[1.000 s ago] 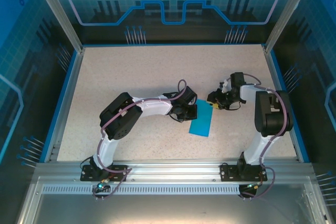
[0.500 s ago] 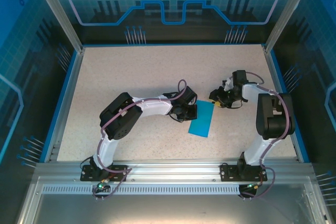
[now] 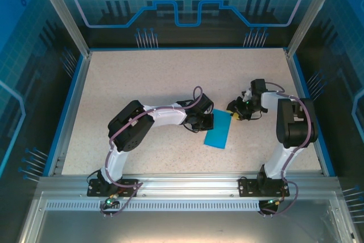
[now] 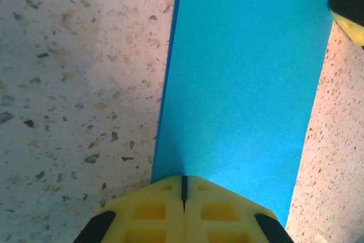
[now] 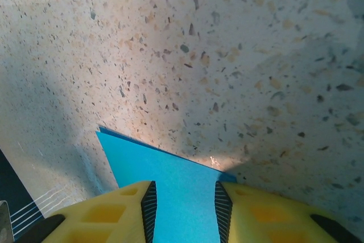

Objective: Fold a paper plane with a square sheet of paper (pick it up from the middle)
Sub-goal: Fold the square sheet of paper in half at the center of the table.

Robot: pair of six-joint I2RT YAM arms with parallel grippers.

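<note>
— Paper (image 3: pixel 219 128), where is it?
— Flat on the bench (image 3: pixel 142 78), right of centre.
— And the hands?
— Left hand (image 4: pixel 183 179) closed, tips at its left edge; right hand (image 5: pixel 183 197) open, astride its far right corner.

bright blue paper sheet (image 4: pixel 244 83), beige speckled table (image 4: pixel 74 83), yellow-fingered right end effector (image 5: pixel 183 200).

Overhead camera looks down; close wrist cameras share blue paper (image 4: pixel 239 83).
</note>
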